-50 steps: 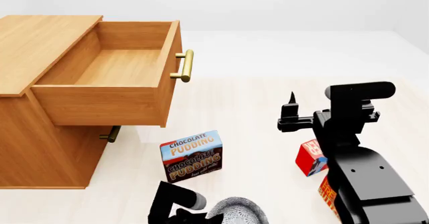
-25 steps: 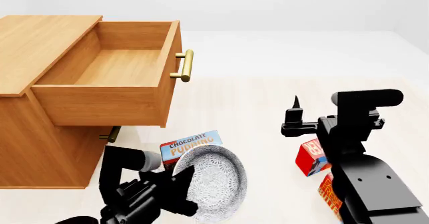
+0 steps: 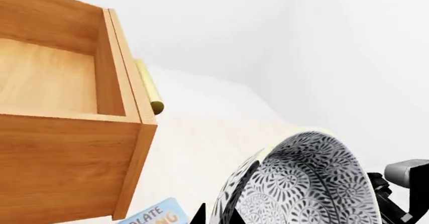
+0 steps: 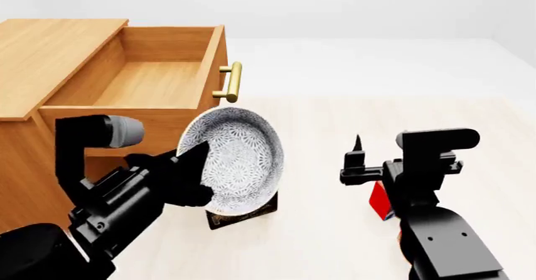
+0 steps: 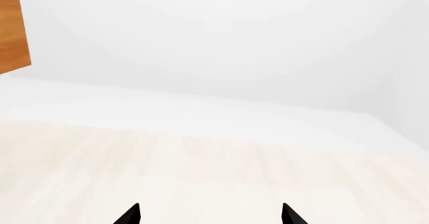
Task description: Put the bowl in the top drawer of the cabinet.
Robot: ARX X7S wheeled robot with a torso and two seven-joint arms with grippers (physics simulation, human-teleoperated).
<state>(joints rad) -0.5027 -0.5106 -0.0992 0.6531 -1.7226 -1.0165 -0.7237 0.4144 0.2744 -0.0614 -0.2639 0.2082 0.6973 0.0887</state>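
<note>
My left gripper [image 4: 194,167] pinches the bowl [image 4: 235,161] by its rim, tilted on edge; the open top drawer [image 4: 138,82] lies up, left and farther off; my right gripper [image 5: 210,215] hangs spread and empty.

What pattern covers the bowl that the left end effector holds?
A fine blue-grey floral speckle on white covers the bowl, clearest in the left wrist view.

bowl [image 4: 238,161]: white, blue-grey speckle | cabinet [image 4: 42,60]: honey wood | box [image 4: 381,201]: seemingly red

left end effector [image 4: 199,170] clamped and raised, right end effector [image 5: 209,215] spread
</note>
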